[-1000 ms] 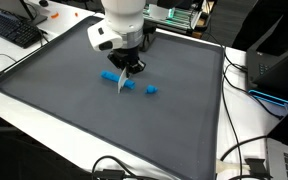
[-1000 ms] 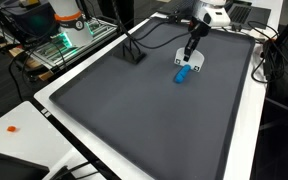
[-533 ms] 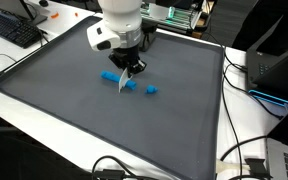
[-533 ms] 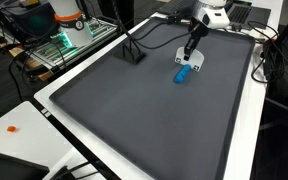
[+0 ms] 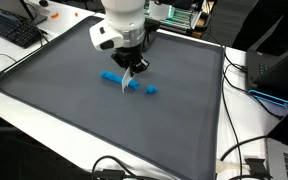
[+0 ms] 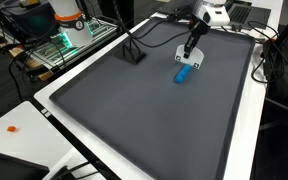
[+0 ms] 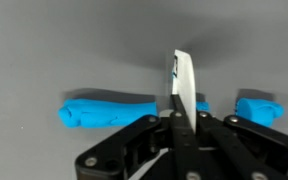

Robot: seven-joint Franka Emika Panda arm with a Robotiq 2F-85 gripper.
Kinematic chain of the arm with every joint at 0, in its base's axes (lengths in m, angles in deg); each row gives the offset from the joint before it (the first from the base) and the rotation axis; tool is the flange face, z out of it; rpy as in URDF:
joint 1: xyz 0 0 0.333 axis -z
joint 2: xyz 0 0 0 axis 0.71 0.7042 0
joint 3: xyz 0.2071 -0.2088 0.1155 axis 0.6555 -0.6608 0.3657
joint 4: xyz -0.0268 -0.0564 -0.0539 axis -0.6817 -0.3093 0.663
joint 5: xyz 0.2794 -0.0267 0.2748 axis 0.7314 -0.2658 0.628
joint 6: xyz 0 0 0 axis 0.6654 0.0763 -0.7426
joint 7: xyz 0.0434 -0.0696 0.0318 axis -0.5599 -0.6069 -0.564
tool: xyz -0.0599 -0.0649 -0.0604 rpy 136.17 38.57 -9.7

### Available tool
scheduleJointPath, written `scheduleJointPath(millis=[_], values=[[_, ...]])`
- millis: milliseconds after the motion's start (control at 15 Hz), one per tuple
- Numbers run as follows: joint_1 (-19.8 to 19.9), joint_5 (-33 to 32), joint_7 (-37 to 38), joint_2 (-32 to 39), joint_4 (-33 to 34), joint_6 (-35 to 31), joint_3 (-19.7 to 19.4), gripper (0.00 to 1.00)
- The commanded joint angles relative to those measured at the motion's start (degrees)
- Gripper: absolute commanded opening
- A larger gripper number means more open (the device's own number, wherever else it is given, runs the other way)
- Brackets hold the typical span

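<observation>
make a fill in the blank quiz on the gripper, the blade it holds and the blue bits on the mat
The gripper is shut on a thin ____ blade.
The longest piece of putty is ____ in colour.
It lies on a dark ____ mat.
In the wrist view it lies to the ____ of the blade.
Missing words: white, blue, grey, left.

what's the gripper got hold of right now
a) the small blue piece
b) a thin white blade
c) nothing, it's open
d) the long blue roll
b: in the wrist view the gripper is shut on the thin white blade, which sticks out past its fingers, while the long blue roll and the small blue piece lie loose on the grey mat.
</observation>
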Motion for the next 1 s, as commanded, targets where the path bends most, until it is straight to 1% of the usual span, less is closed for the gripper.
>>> scheduleJointPath(millis=[0, 533, 933], values=[[0.34, 0.05, -0.68, -1.89, -0.73, 1.33, 0.18, 0.01], [0.87, -1.04, -0.24, -4.21, -0.81, 1.07, -0.89, 0.01], [1.51, -2.90, -1.00, -3.74, -0.86, 0.25, -1.83, 0.01]])
